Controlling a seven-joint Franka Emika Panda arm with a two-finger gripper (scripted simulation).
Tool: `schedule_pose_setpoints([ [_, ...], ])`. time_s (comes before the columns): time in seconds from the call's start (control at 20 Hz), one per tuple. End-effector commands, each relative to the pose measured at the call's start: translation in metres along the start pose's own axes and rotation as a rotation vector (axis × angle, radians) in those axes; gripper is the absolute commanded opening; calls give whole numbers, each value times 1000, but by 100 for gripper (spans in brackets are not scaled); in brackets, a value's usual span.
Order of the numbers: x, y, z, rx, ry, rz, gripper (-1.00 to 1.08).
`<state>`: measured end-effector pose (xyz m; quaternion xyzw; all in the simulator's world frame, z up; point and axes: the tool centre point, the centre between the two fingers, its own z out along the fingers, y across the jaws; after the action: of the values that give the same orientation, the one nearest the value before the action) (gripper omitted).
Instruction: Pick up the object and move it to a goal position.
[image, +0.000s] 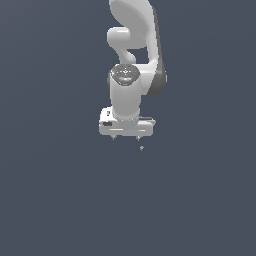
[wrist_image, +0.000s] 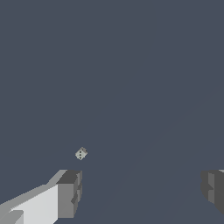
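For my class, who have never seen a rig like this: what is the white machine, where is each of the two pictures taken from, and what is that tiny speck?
These are computer-simulated pictures. The white machine is a robot arm ending in a gripper, a two-fingered clamp. One picture comes from a camera off the arm; the other from a camera on its wrist, looking past the two grey fingers. The fingers stand wide apart and hold nothing. The tiny pale speck is the object to pick up, seemingly a small dotted cube, lying apart from the fingers on a plain dark grey surface.
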<state>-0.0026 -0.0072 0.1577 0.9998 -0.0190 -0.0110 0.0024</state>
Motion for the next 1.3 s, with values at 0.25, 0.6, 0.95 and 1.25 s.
schedule_pose_setpoints([
  [0.25,0,0,0,-1,-2,-3,100],
  [0.6,-1,-5,5,1,-2,34,100],
  [0.95,-4,-15,17,5,0,125,100],
  [1.25,-8,-29,34,10,2,249,100],
])
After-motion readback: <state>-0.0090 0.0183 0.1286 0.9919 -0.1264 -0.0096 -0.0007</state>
